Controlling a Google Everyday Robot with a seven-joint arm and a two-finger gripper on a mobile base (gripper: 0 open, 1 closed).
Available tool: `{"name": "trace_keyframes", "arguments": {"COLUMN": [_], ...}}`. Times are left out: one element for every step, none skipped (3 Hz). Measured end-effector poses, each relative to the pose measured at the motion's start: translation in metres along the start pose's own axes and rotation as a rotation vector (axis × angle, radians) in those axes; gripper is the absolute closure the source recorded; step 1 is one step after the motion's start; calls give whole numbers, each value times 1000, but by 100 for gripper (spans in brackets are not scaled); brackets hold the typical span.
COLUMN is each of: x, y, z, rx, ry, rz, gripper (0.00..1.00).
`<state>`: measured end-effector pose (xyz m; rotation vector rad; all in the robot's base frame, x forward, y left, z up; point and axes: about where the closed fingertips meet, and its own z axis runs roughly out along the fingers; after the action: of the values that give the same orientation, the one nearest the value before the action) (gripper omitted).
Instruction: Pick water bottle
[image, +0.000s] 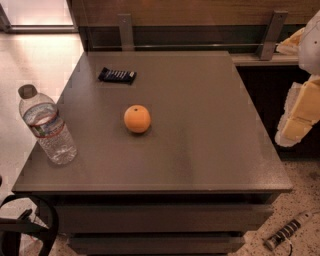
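Observation:
The water bottle (47, 125) is a small clear ribbed bottle with a grey-brown cap and a white-and-red label band. It stands upright at the left front edge of the dark grey table (200, 150). My gripper (296, 120), white and yellow, hangs at the right edge of the view, beyond the table's right side and far from the bottle. It holds nothing that I can see.
An orange (137, 119) lies near the table's middle, right of the bottle. A dark blue snack bar (117, 75) lies at the back left. A power strip (288, 230) lies on the floor at the front right. A wood wall with metal brackets runs behind.

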<state>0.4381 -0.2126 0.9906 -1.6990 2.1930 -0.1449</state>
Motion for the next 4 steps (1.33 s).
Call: {"name": "trace_keyframes", "arguments": {"x": [0,-5,-18,-44], "y": [0,0,5,15], "z": [0,-1,6,22], "rx": [0,-7,-40,-93], "ry": [0,-50,-171,-332], "rz": [0,11,39,52], "gripper": [0,0,0,0]}}
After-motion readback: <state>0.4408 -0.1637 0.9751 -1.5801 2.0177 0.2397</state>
